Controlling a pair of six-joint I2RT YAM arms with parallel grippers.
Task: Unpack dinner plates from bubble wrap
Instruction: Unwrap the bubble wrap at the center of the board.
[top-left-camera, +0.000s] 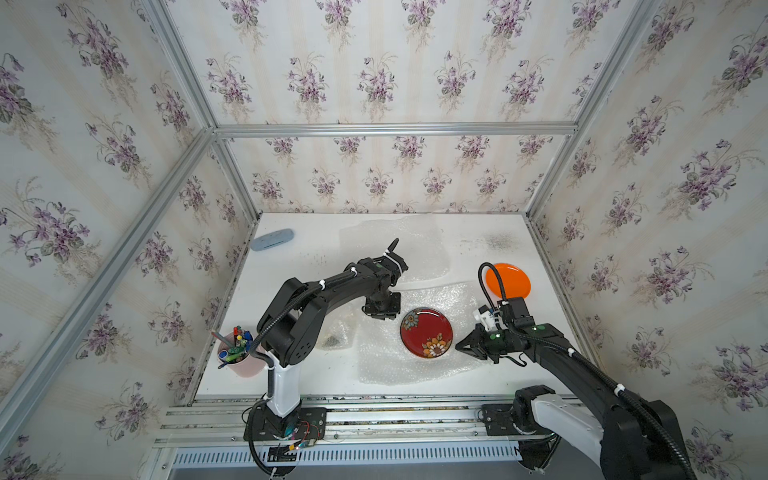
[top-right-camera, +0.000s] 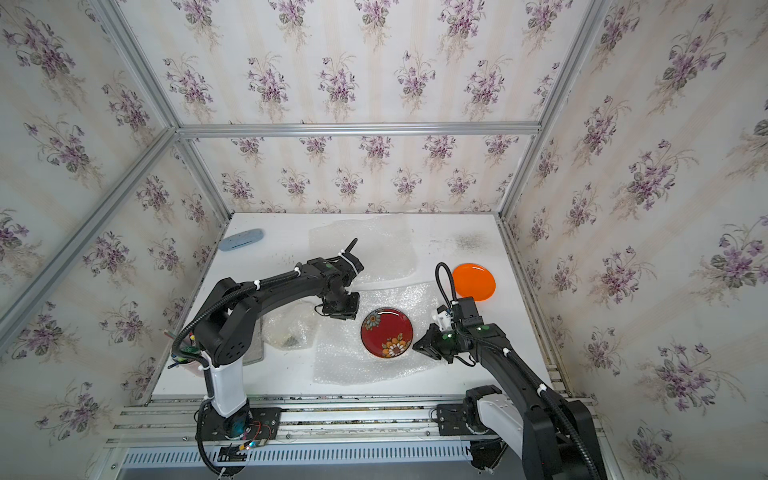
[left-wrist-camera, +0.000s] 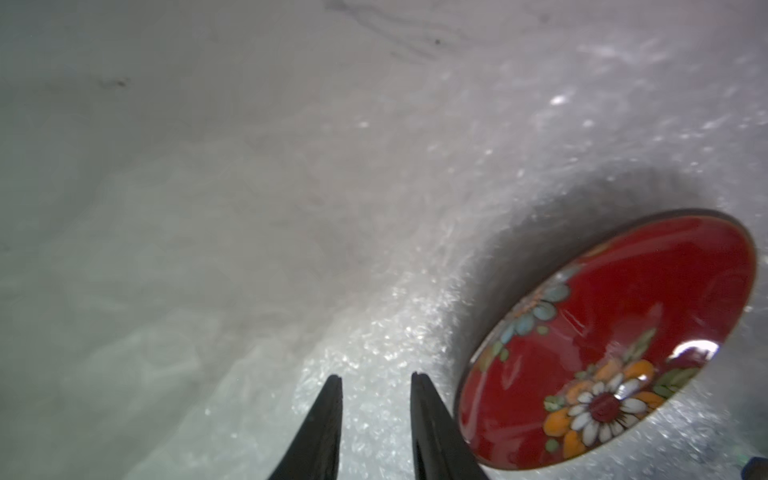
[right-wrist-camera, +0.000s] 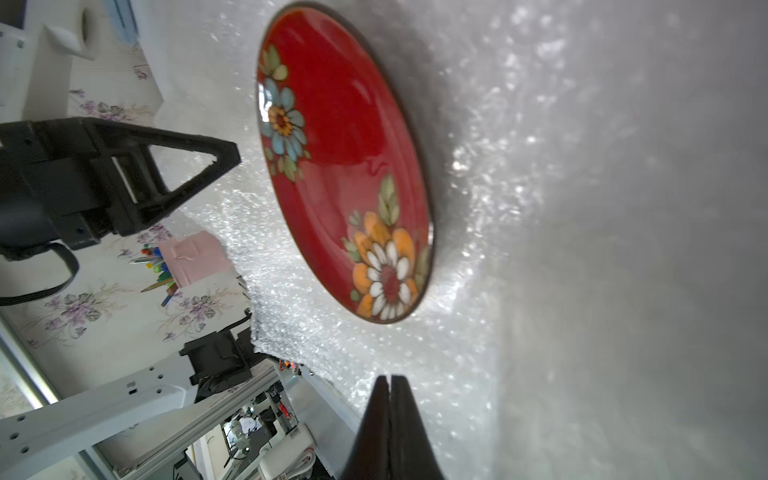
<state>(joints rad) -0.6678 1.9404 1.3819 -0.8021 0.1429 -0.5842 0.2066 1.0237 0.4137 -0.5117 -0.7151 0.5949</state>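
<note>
A dark red dinner plate (top-left-camera: 426, 332) (top-right-camera: 387, 332) with painted flowers lies bare on a spread sheet of bubble wrap (top-left-camera: 386, 365). The orange plate (top-left-camera: 509, 280) sits bare on the table at the right. A second sheet of bubble wrap (top-left-camera: 415, 245) lies flat at the back. A crumpled bundle of wrap (top-left-camera: 338, 332), with a dark mark showing through, sits under the left arm. My left gripper (left-wrist-camera: 377, 377) points down over the wrap just left of the red plate (left-wrist-camera: 615, 345), slightly open and empty. My right gripper (right-wrist-camera: 390, 377) is shut, low over the wrap right of the plate (right-wrist-camera: 345, 166).
A pink cup of pens (top-left-camera: 241, 357) stands at the front left corner. A pale blue oval object (top-left-camera: 272, 240) lies at the back left. Papered walls close in three sides, and an aluminium rail (top-left-camera: 374, 411) runs along the front.
</note>
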